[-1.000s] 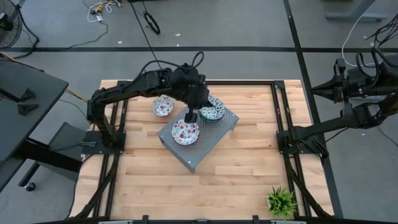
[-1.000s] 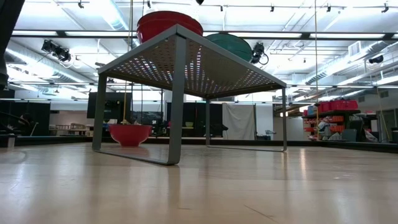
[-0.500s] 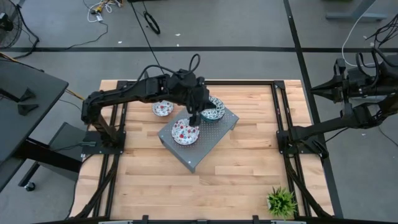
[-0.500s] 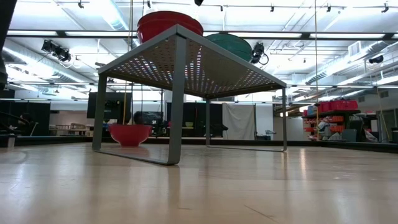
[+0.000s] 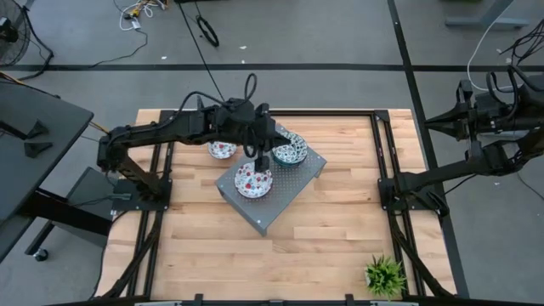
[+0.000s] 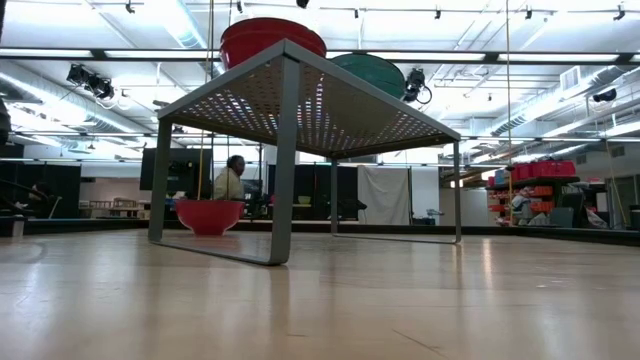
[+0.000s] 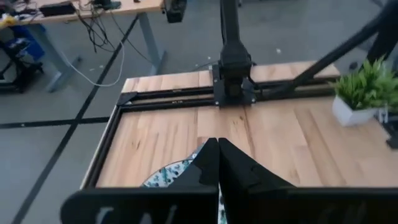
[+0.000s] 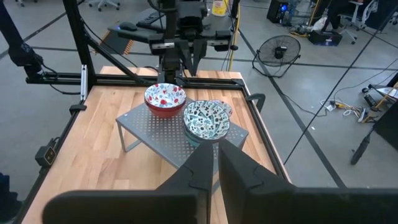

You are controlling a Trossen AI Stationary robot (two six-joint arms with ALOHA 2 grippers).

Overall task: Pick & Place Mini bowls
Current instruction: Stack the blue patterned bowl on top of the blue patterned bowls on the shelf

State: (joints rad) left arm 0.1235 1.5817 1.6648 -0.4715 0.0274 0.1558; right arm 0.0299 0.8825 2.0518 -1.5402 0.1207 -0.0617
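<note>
While closed, left fingers (image 5: 256, 154) hover | red bowl (image 5: 253, 179), teal bowl (image 5: 288, 152) on stand (image 5: 280, 197)

My open tabletop (image 5: 331, 229) nearside; perforated stand (image 5: 276, 195), its bowls (image 5: 253, 179) and left arm (image 5: 170, 129) crowding centre.

Robotics lab or open workshop hall. Butcher-block table (image 5: 340, 221) sat in a black metal frame on grey concrete floor, loose cables (image 5: 140, 12) trailing beyond the left gripper (image 5: 257, 146). Low view showed a high ceiling with track lights, red storage bins (image 6: 540, 170), and a seated person (image 6: 232, 180) far off. Floor fan (image 8: 278, 51) and desks stood past the table.
</note>
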